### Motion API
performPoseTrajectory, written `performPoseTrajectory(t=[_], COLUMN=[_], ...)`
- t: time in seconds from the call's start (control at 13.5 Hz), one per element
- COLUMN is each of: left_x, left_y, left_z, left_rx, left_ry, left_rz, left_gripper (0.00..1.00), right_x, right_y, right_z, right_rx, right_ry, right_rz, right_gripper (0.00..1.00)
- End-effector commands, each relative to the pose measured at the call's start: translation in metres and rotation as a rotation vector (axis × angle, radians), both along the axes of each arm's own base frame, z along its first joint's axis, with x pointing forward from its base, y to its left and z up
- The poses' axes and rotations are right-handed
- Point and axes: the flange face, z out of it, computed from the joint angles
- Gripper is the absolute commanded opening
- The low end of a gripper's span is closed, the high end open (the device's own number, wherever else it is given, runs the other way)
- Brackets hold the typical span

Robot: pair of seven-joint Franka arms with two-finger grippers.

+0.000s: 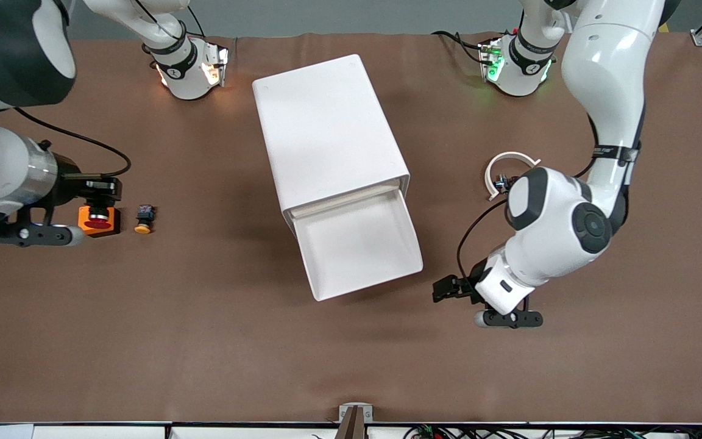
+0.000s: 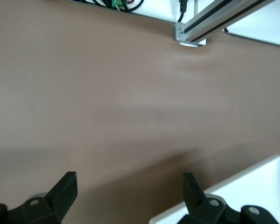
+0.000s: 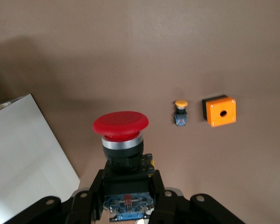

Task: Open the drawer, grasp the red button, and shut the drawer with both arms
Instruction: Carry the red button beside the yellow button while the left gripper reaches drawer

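Observation:
The white cabinet stands mid-table with its top drawer pulled out; what shows of the tray holds nothing. My right gripper is shut on the black body of the red button, held up in the air over the orange cube. In the right wrist view the red button stands upright in the right gripper. My left gripper is open and empty, held well above the table beside the drawer's front corner toward the left arm's end. Its fingers spread wide in the left wrist view, with the drawer's corner beside them.
A button with a yellow-orange cap lies on the brown table beside the orange cube, and both show in the right wrist view. A white curved clip sits by the left arm. A metal rail marks the table's near edge.

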Motion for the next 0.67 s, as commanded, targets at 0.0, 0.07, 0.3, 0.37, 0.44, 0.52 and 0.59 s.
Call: performPoseTrajectory(t=[0.0,0.07,0.3,0.37,0.44,0.52,0.59], left_x=[0.001,0.002,-0.003,-0.004,-0.003,-0.006,-0.006], left_y=[-0.025,-0.029,-0.051,-0.055,-0.056,-0.063,-0.063], left_z=[-0.013,-0.021,-0.048,-0.056,-0.061,-0.063,-0.071], left_rx=[-0.033,-0.042,-0.047,-0.045,-0.046,-0.046,-0.044], left_ry=[-0.041,-0.049,-0.065,-0.070,-0.082,-0.093,-0.088], left_rz=[0.044,0.067,0.071,0.074,0.077,0.071,0.072], left_gripper=[1.00,1.00,1.00,1.00,1.00,1.00,1.00], right_x=[-0.054,-0.070,-0.086,-0.087,-0.088,-0.094,-0.101], right_y=[0.003,0.001,-0.002,-0.011,-0.030,-0.041,-0.058], right_z=[-0.037,-0.057,-0.100,-0.115,-0.133,-0.143,-0.159], right_rx=[-0.039,-0.030,-0.021,0.008,0.049,0.059,0.065], right_ry=[-0.055,-0.089,-0.114,-0.112,-0.115,-0.143,-0.158], right_rz=[0.085,0.110,0.126,0.105,0.086,0.116,0.132], right_gripper=[0.00,0.00,0.00,0.00,0.00,0.00,0.00])
